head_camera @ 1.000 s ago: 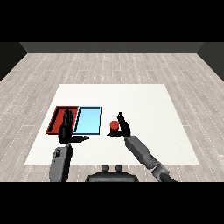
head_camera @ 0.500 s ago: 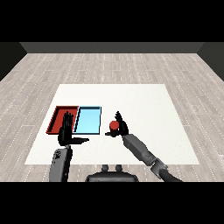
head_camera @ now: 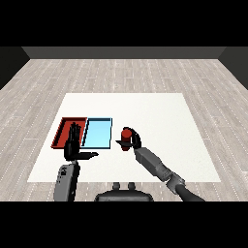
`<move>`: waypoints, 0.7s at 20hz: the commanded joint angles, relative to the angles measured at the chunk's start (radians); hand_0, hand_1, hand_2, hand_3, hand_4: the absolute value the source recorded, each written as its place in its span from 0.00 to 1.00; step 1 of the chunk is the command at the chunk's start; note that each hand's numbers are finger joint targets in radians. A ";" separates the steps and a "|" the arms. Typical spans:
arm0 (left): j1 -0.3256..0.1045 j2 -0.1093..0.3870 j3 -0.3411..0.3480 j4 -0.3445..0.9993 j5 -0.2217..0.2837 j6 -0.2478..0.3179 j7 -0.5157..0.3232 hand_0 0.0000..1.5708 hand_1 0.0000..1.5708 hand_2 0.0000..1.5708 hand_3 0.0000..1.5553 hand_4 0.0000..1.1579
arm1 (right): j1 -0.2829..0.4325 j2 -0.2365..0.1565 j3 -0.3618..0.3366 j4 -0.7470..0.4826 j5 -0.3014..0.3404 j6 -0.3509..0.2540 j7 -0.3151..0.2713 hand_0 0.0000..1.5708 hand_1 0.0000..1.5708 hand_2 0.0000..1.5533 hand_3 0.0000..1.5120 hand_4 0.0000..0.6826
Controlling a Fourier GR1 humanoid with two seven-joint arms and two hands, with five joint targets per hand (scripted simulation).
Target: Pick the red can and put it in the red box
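There's a white table sitting on a grey wood-plank floor, with a dark wall behind it. A red tray lies flat near the table's left edge, closer to the front edge than the back.

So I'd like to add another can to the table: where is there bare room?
The table is bare behind the red tray and light blue tray, and along its whole right side. The front left is crowded: left robot hand over the red tray, right robot hand holding the red can.
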 commanded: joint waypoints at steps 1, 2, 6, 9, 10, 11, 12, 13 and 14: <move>0.016 -0.025 -0.034 -0.028 -0.014 0.013 0.012 0.00 0.00 0.00 0.00 0.00 | 0.002 0.000 -0.017 0.035 0.029 -0.018 -0.009 0.95 0.95 0.94 0.94 0.90; -0.060 0.031 0.053 0.077 0.025 -0.018 -0.026 0.00 0.00 0.00 0.00 0.00 | -0.047 0.000 0.065 0.049 -0.070 -0.068 -0.018 0.94 0.94 0.94 0.93 0.88; -0.054 -0.021 -0.013 0.036 -0.032 0.045 0.019 0.00 0.00 0.00 0.00 0.00 | -0.005 0.000 0.101 -0.021 -0.021 -0.116 -0.008 0.92 0.92 0.93 0.92 0.87; -0.049 -0.013 -0.017 0.074 -0.032 0.016 -0.024 0.00 0.00 0.00 0.00 0.00 | -0.042 0.000 0.004 0.009 0.056 -0.094 0.031 0.93 0.93 0.93 0.91 0.88; 0.025 -0.020 -0.028 -0.012 -0.015 0.011 -0.001 0.00 0.00 0.00 0.00 0.00 | -0.065 0.000 0.036 0.005 0.045 -0.090 0.032 0.92 0.92 0.92 0.91 0.88; -0.068 -0.028 -0.020 0.088 -0.019 0.018 -0.018 0.00 0.00 0.00 0.00 0.00 | -0.042 0.000 0.014 -0.025 0.098 -0.090 0.015 0.92 0.92 0.92 0.91 0.88; 0.003 -0.004 -0.027 -0.010 -0.012 -0.006 0.004 0.00 0.00 0.00 0.00 0.00 | -0.007 0.000 0.057 -0.092 0.088 -0.136 0.016 0.92 0.92 0.93 0.91 0.89; -0.020 -0.009 -0.024 0.041 -0.006 -0.012 -0.008 0.00 0.00 0.00 0.00 0.00 | 0.014 -0.040 0.020 -0.116 0.135 -0.105 0.005 0.92 0.92 0.92 0.91 0.90; -0.029 -0.031 -0.048 0.055 -0.024 0.000 -0.014 0.00 0.00 0.00 0.00 0.00 | -0.031 0.000 0.043 -0.145 0.121 -0.190 0.025 0.91 0.91 0.92 0.90 0.91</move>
